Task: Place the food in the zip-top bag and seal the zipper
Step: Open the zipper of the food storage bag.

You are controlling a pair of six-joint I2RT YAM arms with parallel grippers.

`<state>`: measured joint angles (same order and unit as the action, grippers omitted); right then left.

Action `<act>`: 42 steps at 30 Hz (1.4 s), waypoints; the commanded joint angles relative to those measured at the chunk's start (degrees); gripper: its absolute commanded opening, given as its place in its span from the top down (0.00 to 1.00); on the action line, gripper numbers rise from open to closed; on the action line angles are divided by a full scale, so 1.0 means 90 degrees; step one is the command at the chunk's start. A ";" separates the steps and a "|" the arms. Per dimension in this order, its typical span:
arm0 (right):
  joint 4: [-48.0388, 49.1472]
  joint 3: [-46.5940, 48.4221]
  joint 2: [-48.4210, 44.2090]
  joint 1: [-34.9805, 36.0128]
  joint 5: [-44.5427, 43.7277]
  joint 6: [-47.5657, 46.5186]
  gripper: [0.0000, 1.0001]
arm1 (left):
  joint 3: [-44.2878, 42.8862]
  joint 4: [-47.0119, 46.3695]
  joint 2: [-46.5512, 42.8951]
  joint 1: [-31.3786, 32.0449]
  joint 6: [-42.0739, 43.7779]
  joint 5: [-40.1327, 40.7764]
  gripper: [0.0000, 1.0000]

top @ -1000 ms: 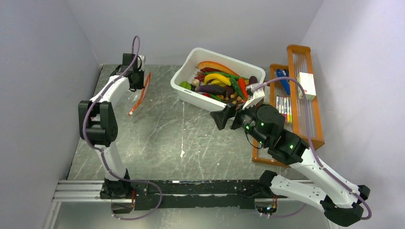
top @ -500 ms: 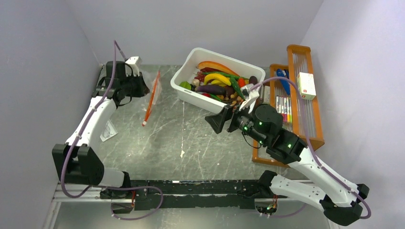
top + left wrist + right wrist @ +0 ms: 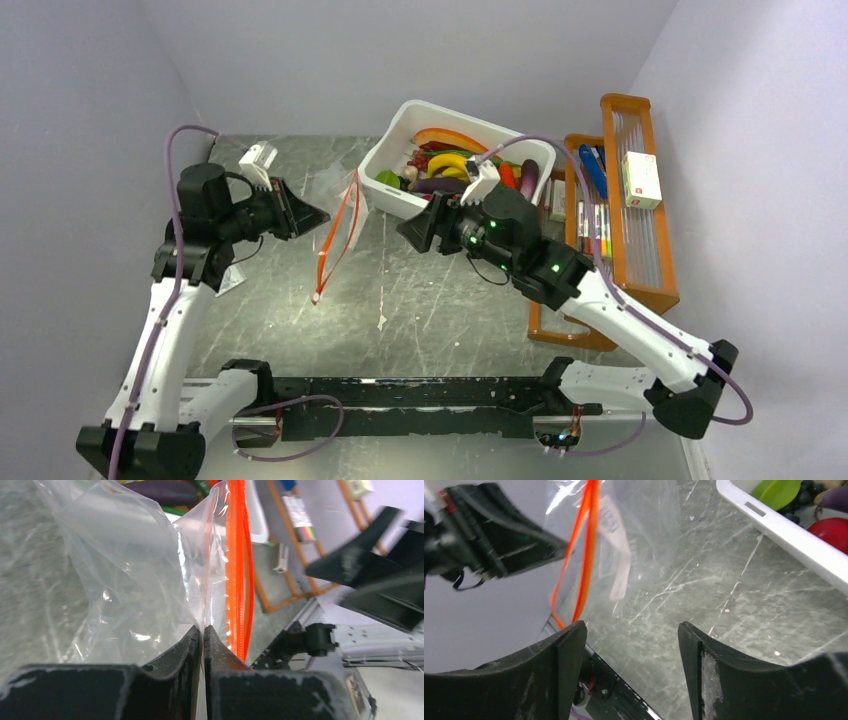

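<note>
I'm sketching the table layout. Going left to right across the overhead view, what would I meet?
left hand, shut on the bag's edge → zip-top bag → right hand, open → orange rack. The white tub overlaps the right hand, so it is left out.
</note>
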<state>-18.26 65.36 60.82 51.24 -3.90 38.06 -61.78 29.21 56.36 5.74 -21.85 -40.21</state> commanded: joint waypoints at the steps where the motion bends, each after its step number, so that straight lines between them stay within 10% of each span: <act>1: 0.0310 0.0199 0.0496 0.0036 0.0162 0.0441 0.39 | 0.0209 -0.0517 -0.0488 0.0012 -0.1183 -0.1084 0.93; 15: 0.1747 -0.0562 0.0774 0.0038 0.0537 0.0446 0.55 | 0.1436 -0.2571 -0.1263 0.0017 -0.3162 -0.2058 0.93; 42: 0.1614 -0.0283 0.1259 0.0072 0.0892 0.1877 0.46 | 0.1441 -0.1276 -0.1011 0.0012 -0.1321 -0.0592 0.93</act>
<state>-7.51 63.99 71.46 51.51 2.17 51.62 -48.60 16.82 47.62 5.74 -36.56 -48.42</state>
